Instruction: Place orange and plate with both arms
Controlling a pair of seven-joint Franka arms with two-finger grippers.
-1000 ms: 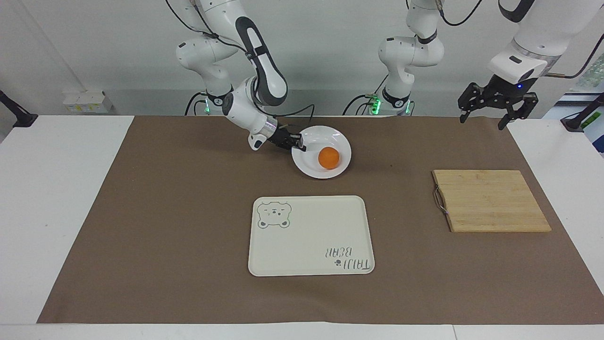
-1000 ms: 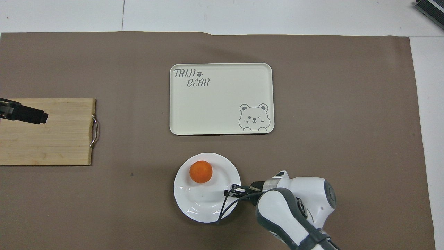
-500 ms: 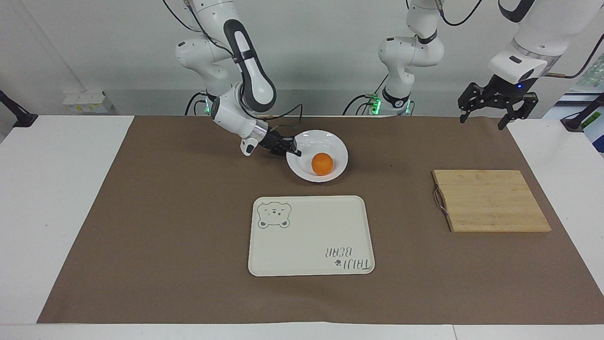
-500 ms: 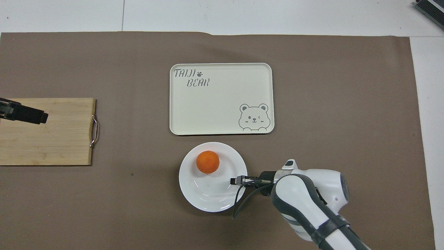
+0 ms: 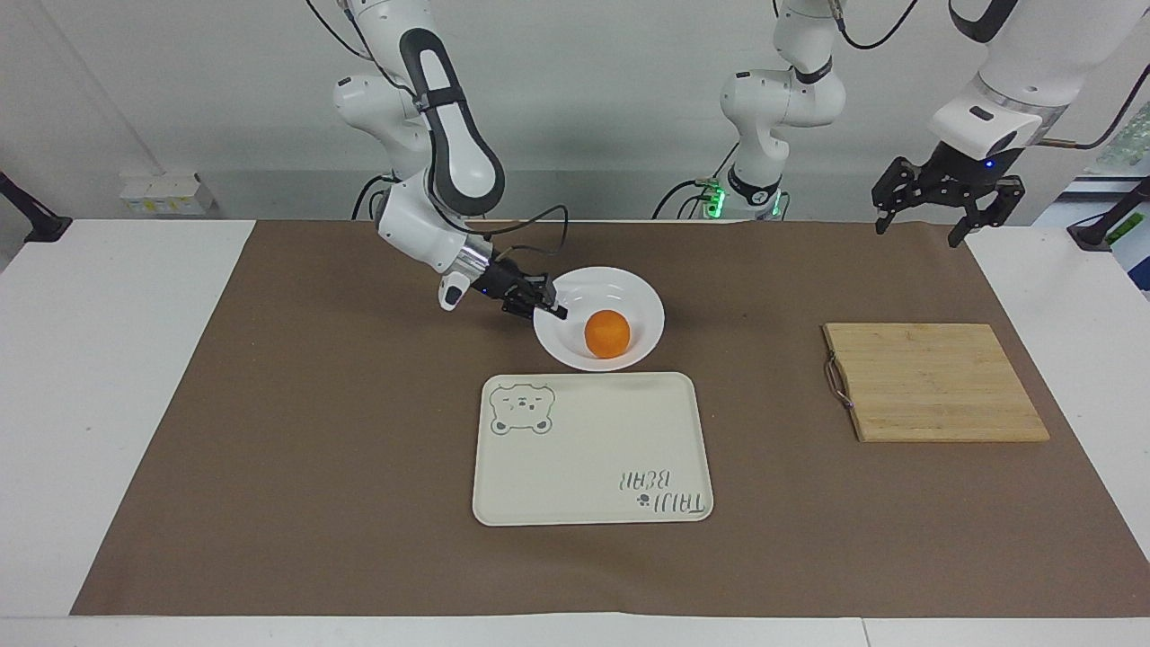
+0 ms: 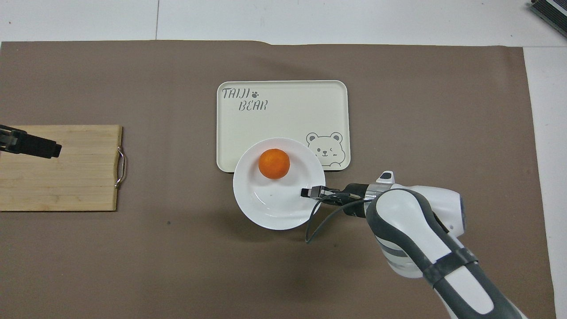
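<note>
glossy round plate (image 5: 629, 292) | smooth round orange (image 5: 606, 333) | right jaws clamp rim

Robot lab — two benchtop arms (image 5: 431, 135).

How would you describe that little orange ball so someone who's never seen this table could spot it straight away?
Start at the cream tray with the bear drawing, in the middle of the brown mat. At the tray's edge nearer the robots, the right gripper holds a round white plate by its rim. The orange sits on that plate: a small round fruit, the only brightly coloured thing among white, cream and wood.
</note>
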